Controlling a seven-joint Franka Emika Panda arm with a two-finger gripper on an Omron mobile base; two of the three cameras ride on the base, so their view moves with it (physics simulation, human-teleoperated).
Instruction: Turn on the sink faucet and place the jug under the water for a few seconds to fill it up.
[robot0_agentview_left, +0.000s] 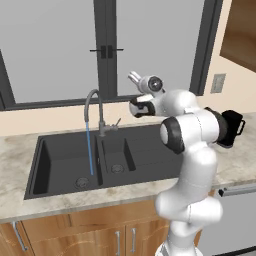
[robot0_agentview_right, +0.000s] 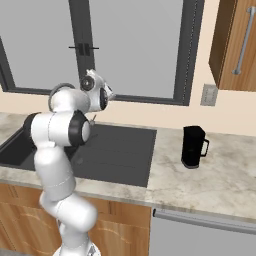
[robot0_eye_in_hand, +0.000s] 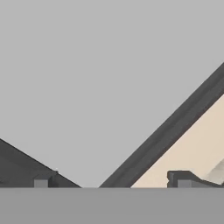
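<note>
Water (robot0_agentview_left: 90, 150) runs from the sink faucet (robot0_agentview_left: 95, 107) into the sink's (robot0_agentview_left: 60, 160) left basin — tap on. The gripper (robot0_eye_in_hand: 109, 180), jaws apart and empty, points at the window. The jug (robot0_agentview_right: 193, 147) waits on the counter, at three o'clock from the sink — untouched, so fetching it comes next.

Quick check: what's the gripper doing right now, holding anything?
Gripper: open, holding nothing, raised in front of the window; the jug stands on the counter.
</note>
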